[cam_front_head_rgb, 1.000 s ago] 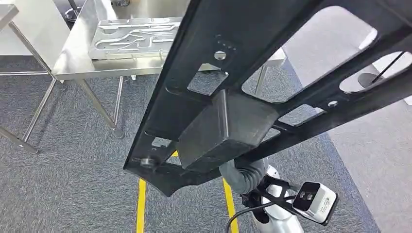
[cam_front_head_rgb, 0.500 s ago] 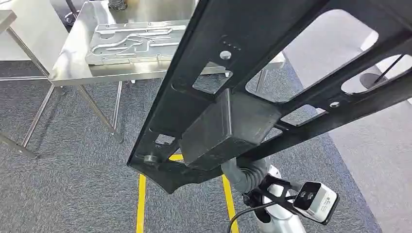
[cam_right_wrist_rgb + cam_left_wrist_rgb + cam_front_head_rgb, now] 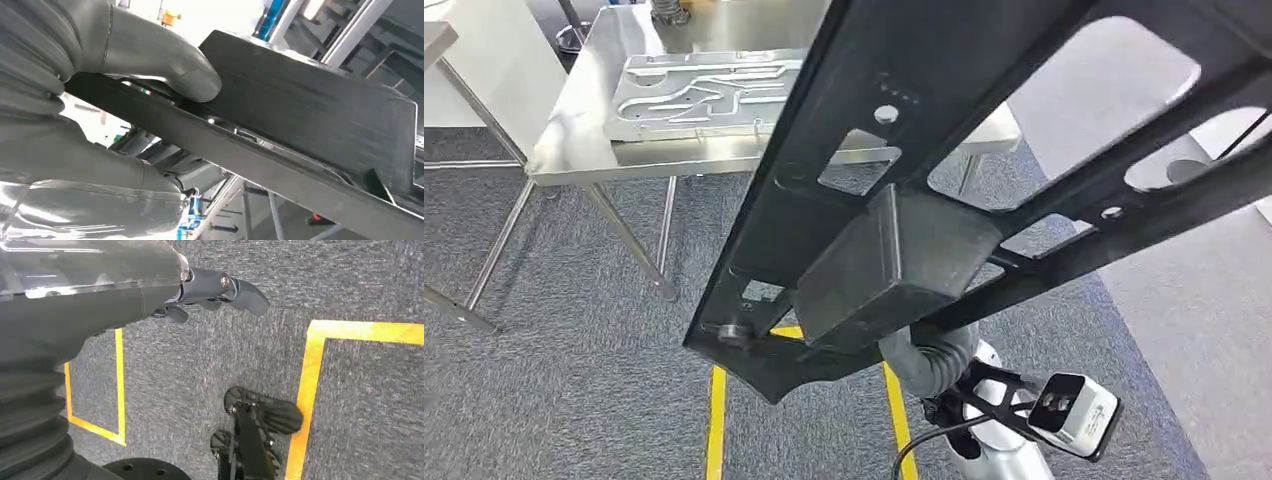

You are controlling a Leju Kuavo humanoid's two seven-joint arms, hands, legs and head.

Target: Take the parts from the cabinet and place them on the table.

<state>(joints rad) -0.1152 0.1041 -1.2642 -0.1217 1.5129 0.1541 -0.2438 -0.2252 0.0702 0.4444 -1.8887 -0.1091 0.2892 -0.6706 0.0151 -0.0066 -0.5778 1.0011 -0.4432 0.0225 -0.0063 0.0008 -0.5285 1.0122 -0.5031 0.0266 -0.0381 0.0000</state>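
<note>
A large black frame part [image 3: 824,170] with cut-outs and a box-shaped block crosses the head view, raised above the floor. My right hand [image 3: 150,65] grips it from below; the thumb presses on the block [image 3: 310,110] in the right wrist view. In the head view the ribbed wrist cover [image 3: 936,362], the wrist camera and the white arm show under the part. A silver machined plate [image 3: 704,90] lies on the steel table [image 3: 574,150] at the back left. My left hand [image 3: 200,290] hangs over the carpet with its fingers apart and nothing in it.
Yellow tape lines [image 3: 714,420] mark the grey carpet in front of me. The table's steel legs [image 3: 629,235] slant down to the floor. A second table edge [image 3: 439,35] stands at the far left. A pale floor strip [image 3: 1204,300] runs along the right.
The whole picture has shifted a little, so the camera has moved; the table and plate now sit slightly lower in the view. The black part stays in my right hand.
</note>
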